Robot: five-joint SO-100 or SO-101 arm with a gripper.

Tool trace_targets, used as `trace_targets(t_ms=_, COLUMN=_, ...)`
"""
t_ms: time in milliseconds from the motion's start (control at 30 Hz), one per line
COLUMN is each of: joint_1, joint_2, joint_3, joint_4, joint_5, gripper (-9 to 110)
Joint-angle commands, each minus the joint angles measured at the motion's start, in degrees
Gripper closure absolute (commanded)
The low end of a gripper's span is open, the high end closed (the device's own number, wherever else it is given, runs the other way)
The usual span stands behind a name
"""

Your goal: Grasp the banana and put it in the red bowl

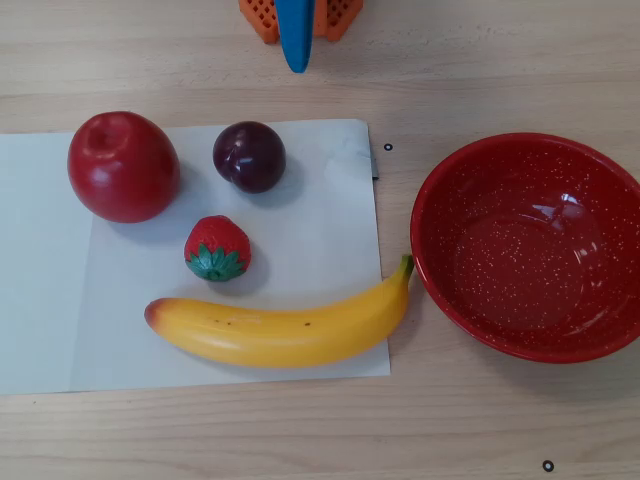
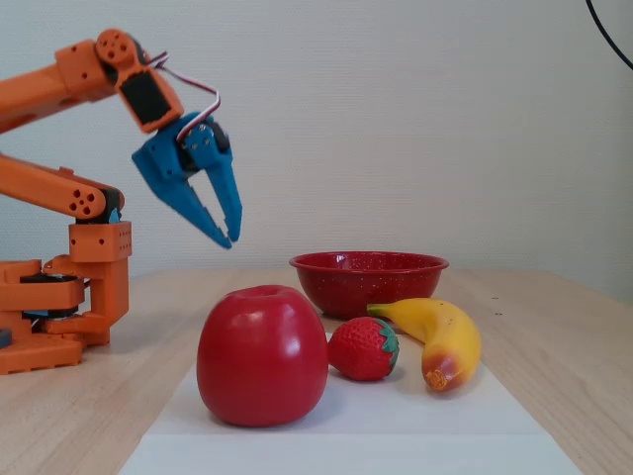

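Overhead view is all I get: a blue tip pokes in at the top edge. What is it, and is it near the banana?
Observer: The fixed view shows it belongs to the blue fingers of an orange arm. They hang in the air well above the table, clear of the banana.
Operator: Are they holding anything?
Observer: No. Their tips are together with nothing between them.
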Motion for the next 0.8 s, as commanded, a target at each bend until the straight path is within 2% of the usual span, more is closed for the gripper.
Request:
trace_targets(t_ms=0, joint_1=0.09, joint_2=-4.57, joint_3=-8.79, joint_4=0.97, joint_5=2.99, gripper=101)
trace_targets(t_ms=767, joint_1=-4.39, joint_2=-53.70, joint_3=-62.40, joint_4=16.44, joint_5=10.99, gripper=101)
